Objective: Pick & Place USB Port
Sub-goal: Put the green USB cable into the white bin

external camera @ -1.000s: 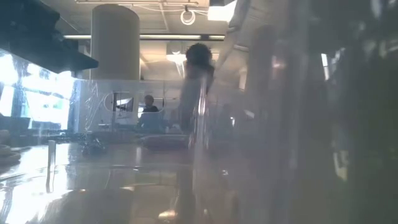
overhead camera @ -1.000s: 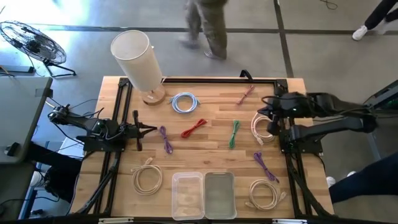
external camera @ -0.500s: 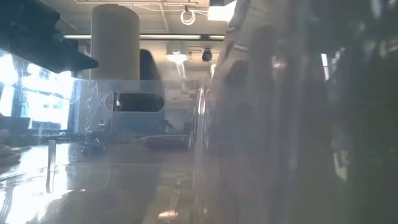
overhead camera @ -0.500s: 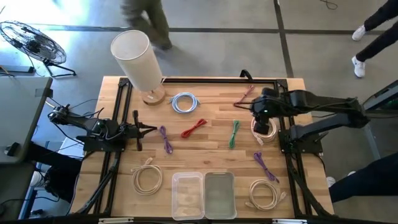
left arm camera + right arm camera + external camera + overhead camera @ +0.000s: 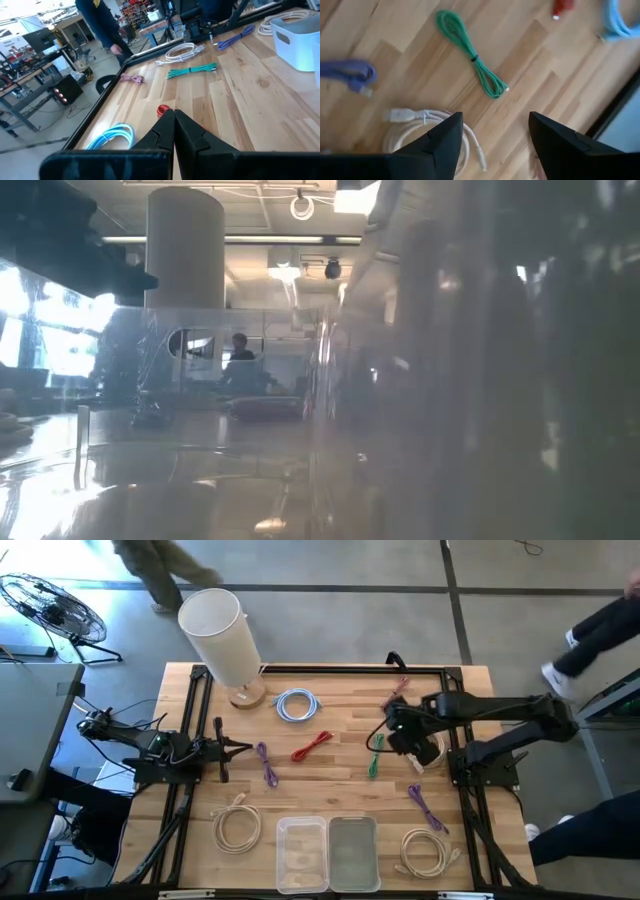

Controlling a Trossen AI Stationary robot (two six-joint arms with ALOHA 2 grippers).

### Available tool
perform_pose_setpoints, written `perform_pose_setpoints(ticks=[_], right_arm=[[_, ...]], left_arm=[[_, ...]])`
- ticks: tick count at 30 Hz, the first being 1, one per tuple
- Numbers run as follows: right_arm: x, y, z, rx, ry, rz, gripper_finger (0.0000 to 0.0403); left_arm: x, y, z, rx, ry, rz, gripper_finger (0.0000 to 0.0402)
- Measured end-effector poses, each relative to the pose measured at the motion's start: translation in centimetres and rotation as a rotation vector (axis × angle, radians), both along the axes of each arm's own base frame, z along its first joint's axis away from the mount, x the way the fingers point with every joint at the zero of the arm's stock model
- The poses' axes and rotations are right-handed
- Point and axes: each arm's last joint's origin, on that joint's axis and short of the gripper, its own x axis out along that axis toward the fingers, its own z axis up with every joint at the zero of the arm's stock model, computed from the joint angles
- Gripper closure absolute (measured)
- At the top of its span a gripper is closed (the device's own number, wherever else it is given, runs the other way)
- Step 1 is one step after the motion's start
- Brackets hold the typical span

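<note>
Nothing's getting placed so far: both clear bins at the bench edge are sitting empty. Right pincer is hovering partly open above the green cable; left pincer is waiting, pinched closed.

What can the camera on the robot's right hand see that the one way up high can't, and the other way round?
Only the right wrist view shows the white cable's plug close up. Only the high view shows the two clear bins, the lamp, the beige cables and the resting left gripper. Both show the green cable, the white cable and the open right gripper.
</note>
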Motion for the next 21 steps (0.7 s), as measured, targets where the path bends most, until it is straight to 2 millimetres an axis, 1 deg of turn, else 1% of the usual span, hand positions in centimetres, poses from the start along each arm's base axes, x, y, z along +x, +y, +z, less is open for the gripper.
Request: perform_pose_setpoints(ticks=[6, 13, 17, 21], right_arm=[[2.7, -0.1, -2.9, -0.019, 0.115, 0.118, 0.0193], [5.0, -0.1, -6.5, 0.045, 0.246, 0.121, 0.0204], [5.7, 0.0, -7.8, 0.035, 0.280, 0.179, 0.0205], [6.3, 0.0, -8.2, 0.023, 0.257, 0.270, 0.0206]], left_arm=[[0.0, 0.0, 0.0, -0.001, -0.003, -0.004, 0.0401], [0.0, 0.0, 0.0, -0.002, -0.004, -0.004, 0.0401], [0.0, 0.0, 0.0, 0.003, -0.002, -0.005, 0.0401], [0.0, 0.0, 0.0, 0.005, -0.001, -0.003, 0.0401]])
